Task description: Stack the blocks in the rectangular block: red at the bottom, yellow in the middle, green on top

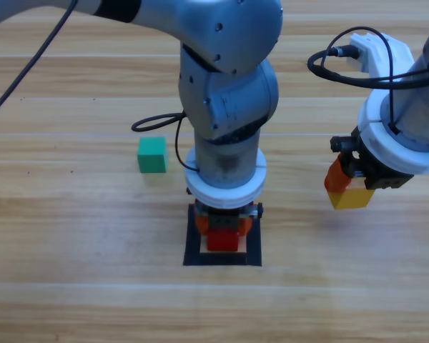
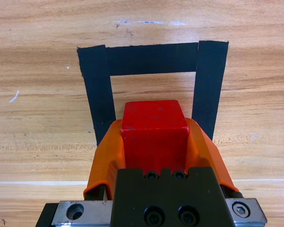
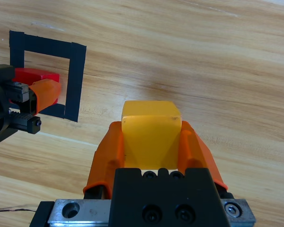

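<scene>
Holding red [image 2: 154,126] inside the tape square [image 2: 209,85], the left gripper [image 1: 222,227] seems not quite down; releasing high could bounce it off centre. The right gripper [image 3: 151,142], clamping yellow [image 3: 150,126], hangs well apart; green [image 1: 152,155] lies left.

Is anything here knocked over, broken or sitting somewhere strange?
Nothing stands out. The left gripper holds the red cube over the tape outline, the right gripper holds the yellow cube off to the side, and the green cube sits flat on the table.
</scene>
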